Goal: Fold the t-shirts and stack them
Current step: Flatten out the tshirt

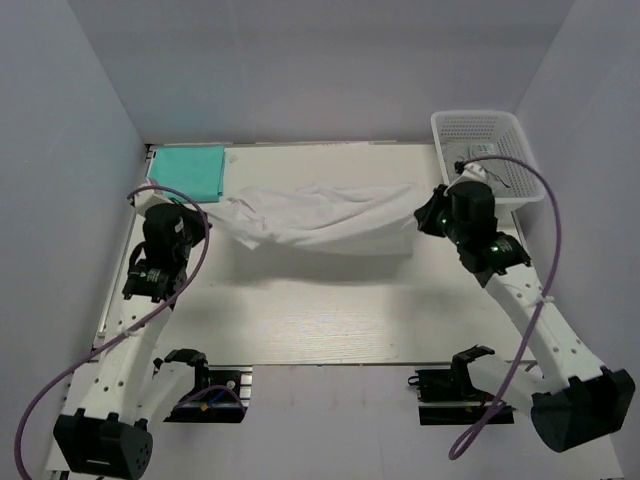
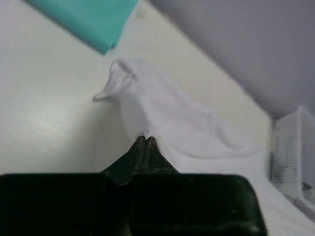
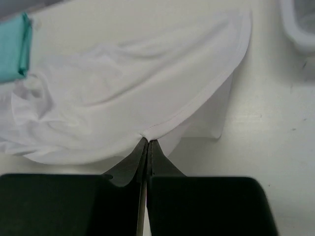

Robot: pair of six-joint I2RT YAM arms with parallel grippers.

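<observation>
Two grippers hold the white pillowcase (image 1: 320, 215) stretched between them over the table (image 1: 330, 320). The left gripper (image 2: 146, 139) at 9 o'clock is clamped tight on a bunched edge. The right gripper (image 3: 147, 141) at 3 o'clock is clamped on the stitched hem. The cloth looks light and limp and sags mid-span, so seams and corners probably give the surest grip. The teal shirt (image 1: 188, 170) lies folded at 10 o'clock. The basket's (image 1: 440, 125) contents are unclear.
</observation>
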